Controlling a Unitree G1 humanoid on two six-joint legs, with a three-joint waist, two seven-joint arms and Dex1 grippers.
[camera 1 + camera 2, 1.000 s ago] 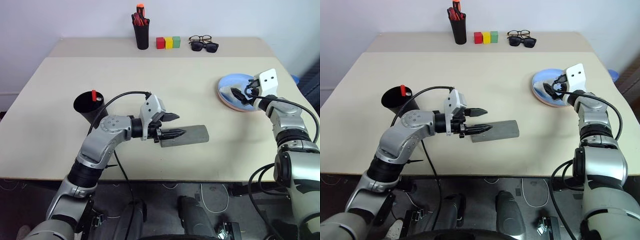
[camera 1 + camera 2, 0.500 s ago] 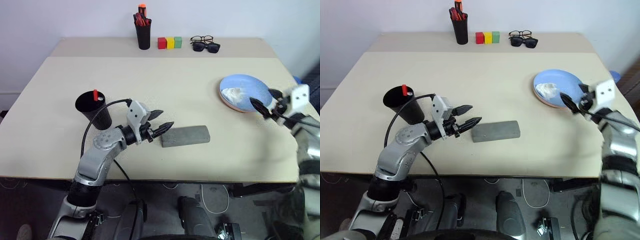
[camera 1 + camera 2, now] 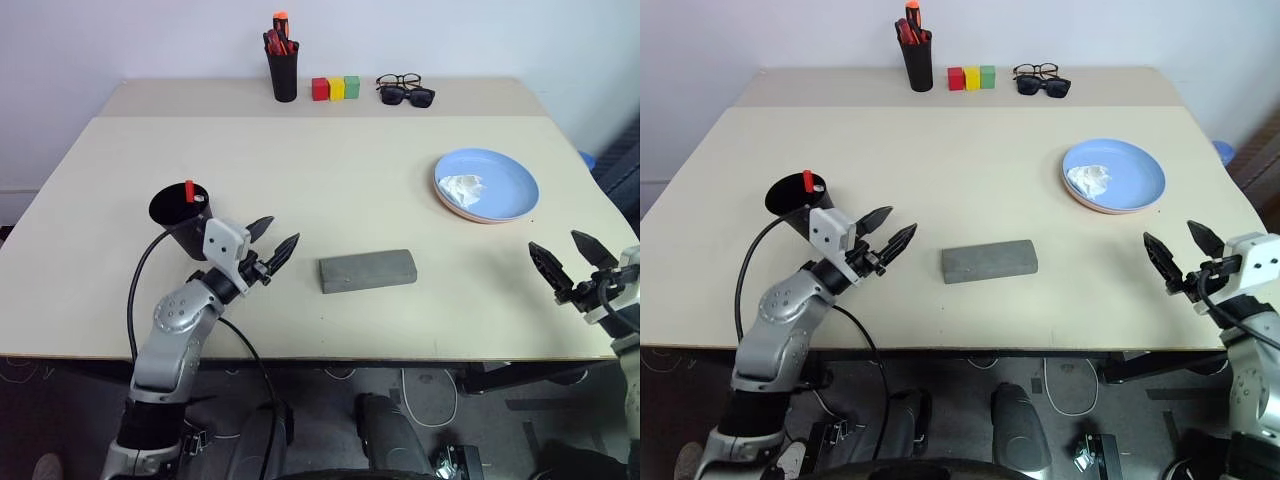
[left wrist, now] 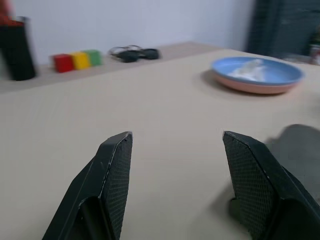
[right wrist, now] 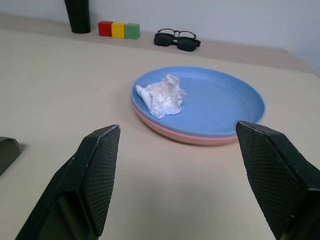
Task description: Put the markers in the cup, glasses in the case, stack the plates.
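Note:
The black cup [image 3: 183,218] stands near the table's left front, with a red-capped marker [image 3: 189,190] upright in it. My left gripper [image 3: 281,230] hovers open just right of the cup, empty, pointing to the back right, a hand's width short of the shut grey case. The glasses are at the back edge. The light blue plate [image 3: 500,180] lies stacked on the pink plate [image 5: 200,138] at the right. My right gripper [image 3: 1170,232] is open and empty near the front right edge, well short of the plates, as the right wrist view shows.
A crumpled white tissue [image 5: 162,96] lies in the blue plate. Along the back edge stand a black pen holder [image 3: 283,72] with red and orange pens, three coloured blocks [image 3: 336,87], and thick-framed spectacles with sunglasses [image 3: 405,90].
My left gripper drew back to the left from the case toward the cup. My right gripper pulled away from the plates toward the table's front edge. Both stayed open.

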